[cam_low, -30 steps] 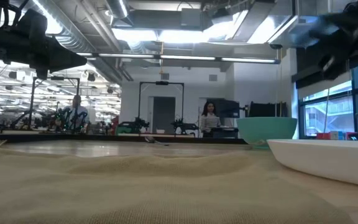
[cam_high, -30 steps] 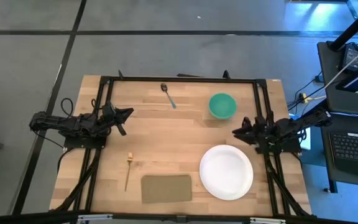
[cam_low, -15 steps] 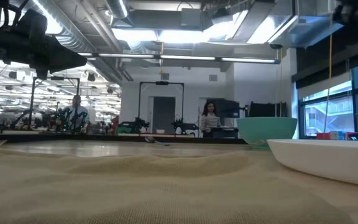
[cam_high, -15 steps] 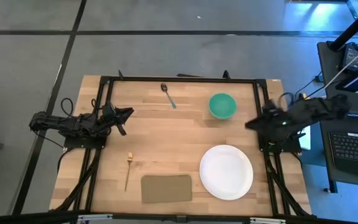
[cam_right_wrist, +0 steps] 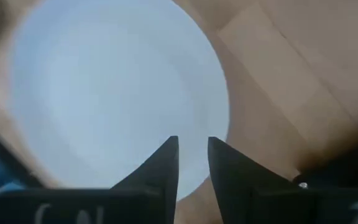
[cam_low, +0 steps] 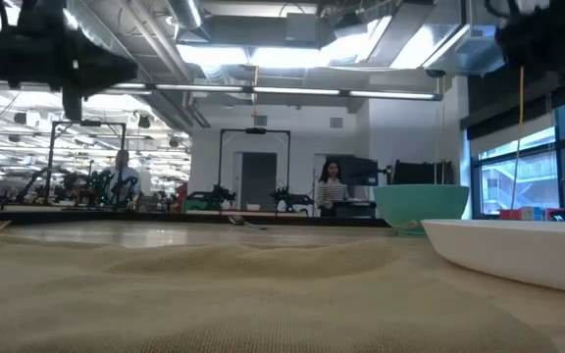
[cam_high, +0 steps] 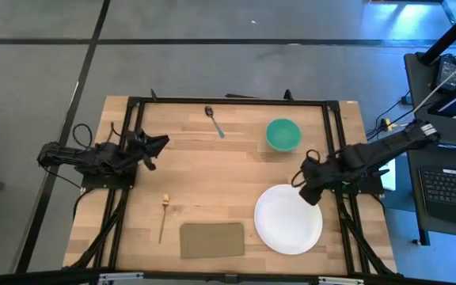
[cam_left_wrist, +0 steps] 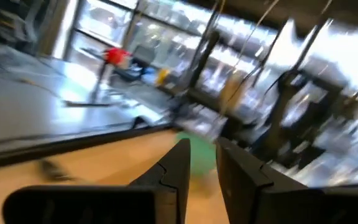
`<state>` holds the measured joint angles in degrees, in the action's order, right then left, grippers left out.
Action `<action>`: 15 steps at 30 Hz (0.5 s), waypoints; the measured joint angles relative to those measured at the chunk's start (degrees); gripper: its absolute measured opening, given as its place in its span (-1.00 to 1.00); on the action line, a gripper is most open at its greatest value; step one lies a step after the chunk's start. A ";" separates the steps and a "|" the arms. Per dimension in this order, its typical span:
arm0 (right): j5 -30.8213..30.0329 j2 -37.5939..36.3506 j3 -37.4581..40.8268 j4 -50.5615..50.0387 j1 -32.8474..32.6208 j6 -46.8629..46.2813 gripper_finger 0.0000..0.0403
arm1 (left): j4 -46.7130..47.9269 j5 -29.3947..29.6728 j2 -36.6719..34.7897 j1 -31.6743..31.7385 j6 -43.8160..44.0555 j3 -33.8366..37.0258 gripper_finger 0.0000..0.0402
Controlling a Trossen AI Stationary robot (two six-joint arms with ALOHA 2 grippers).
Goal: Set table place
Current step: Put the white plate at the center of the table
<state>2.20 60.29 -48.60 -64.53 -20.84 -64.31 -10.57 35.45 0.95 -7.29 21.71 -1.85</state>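
Count on the table [cam_high: 204,166]: one white plate [cam_high: 288,219], one teal bowl [cam_high: 283,134], one spoon [cam_high: 214,121], one fork [cam_high: 163,218], one tan mat [cam_high: 212,239]. Two arms, two grippers.

Places relative to the plate: bowl is beyond it toward the far edge, well apart. Mat sits just beside the plate on the left-arm side, near the front edge, not touching. Fork lies past the mat on that same side, roughly lengthwise front to back, apart from the mat. Spoon is at the far edge, diagonal from the plate, well apart from the bowl.

Right gripper [cam_high: 307,188] hangs over the plate's rim on the side nearest the bowl, pointing down at it; in the right wrist view the fingers [cam_right_wrist: 164,167] stand a narrow gap apart with the plate [cam_right_wrist: 104,87] filling the view beneath them, holding nothing. Contact with the plate: none.

Left gripper [cam_high: 153,150] is moving, far from the plate, across the table by its own frame rail, fingers [cam_left_wrist: 178,169] slightly apart, empty.

Change since half a second ago: right arm has swung in from the frame rail and dropped its gripper from beside the bowl's level to above the plate rim. Left arm barely shifted. All five items unmoved.
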 joint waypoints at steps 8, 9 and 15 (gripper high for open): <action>2.77 4.43 7.18 5.71 2.82 1.44 -0.56 | -2.20 -15.30 0.07 0.00 9.64 0.00 -0.72; 2.86 4.79 8.10 5.68 3.09 1.57 -0.56 | -2.35 -15.76 0.07 0.00 11.41 0.00 -0.73; 2.93 5.33 13.10 6.09 4.69 1.80 -0.56 | -2.50 -15.20 0.07 0.00 17.06 -0.04 -0.79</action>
<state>5.13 65.63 -35.50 -58.44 -16.15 -62.51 -13.08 20.24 1.02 -7.29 38.77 -1.89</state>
